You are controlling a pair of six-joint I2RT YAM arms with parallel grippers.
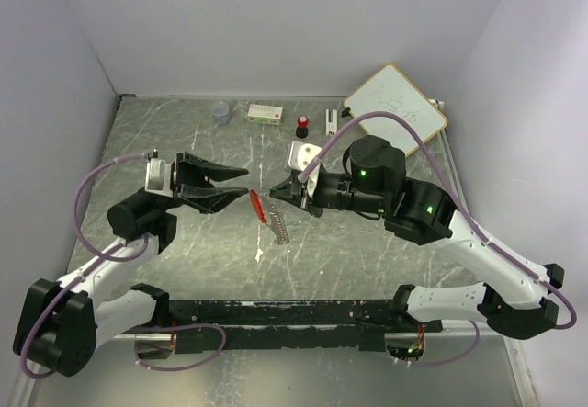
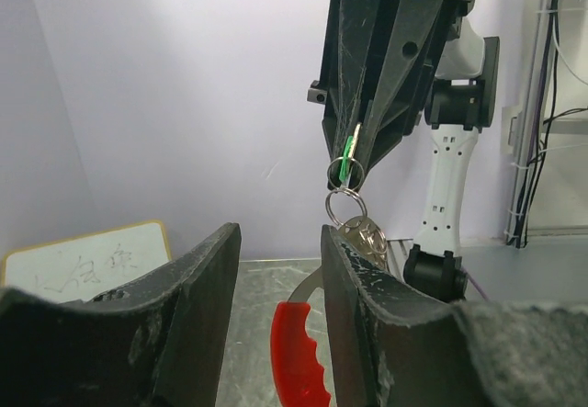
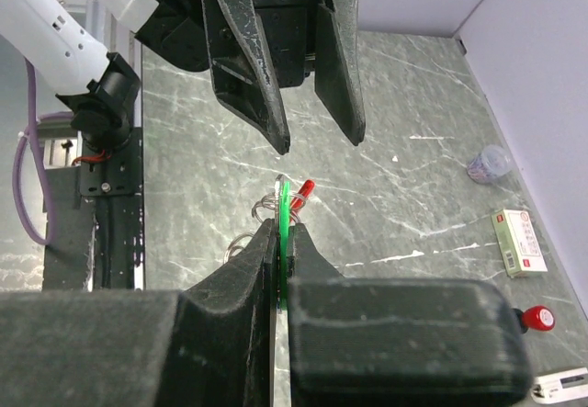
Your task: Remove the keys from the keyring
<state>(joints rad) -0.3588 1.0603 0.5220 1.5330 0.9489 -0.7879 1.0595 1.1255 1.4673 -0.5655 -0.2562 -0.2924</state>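
Observation:
My right gripper [image 1: 274, 193] is shut on the small green key [image 3: 285, 207] and holds it above the table. Metal rings of the keyring [image 2: 346, 207] hang under that key, with a silver key [image 2: 366, 238] behind them. In the top view a grey ribbed strand [image 1: 280, 227] trails down from the bunch. The red key [image 2: 299, 352] hangs from the rings and sits just beyond the open fingers of my left gripper [image 2: 280, 234], close to the right finger [image 2: 354, 269] but not pinched. From above, the left gripper [image 1: 241, 186] faces the right one, with the red key [image 1: 258, 205] between them.
Along the back stand a small clear cup [image 1: 220, 111], a white box [image 1: 266, 112], a red-and-black knob [image 1: 301, 129] and a whiteboard [image 1: 395, 108]. A white block [image 1: 303, 154] lies just behind the right gripper. Walls close in the table on three sides.

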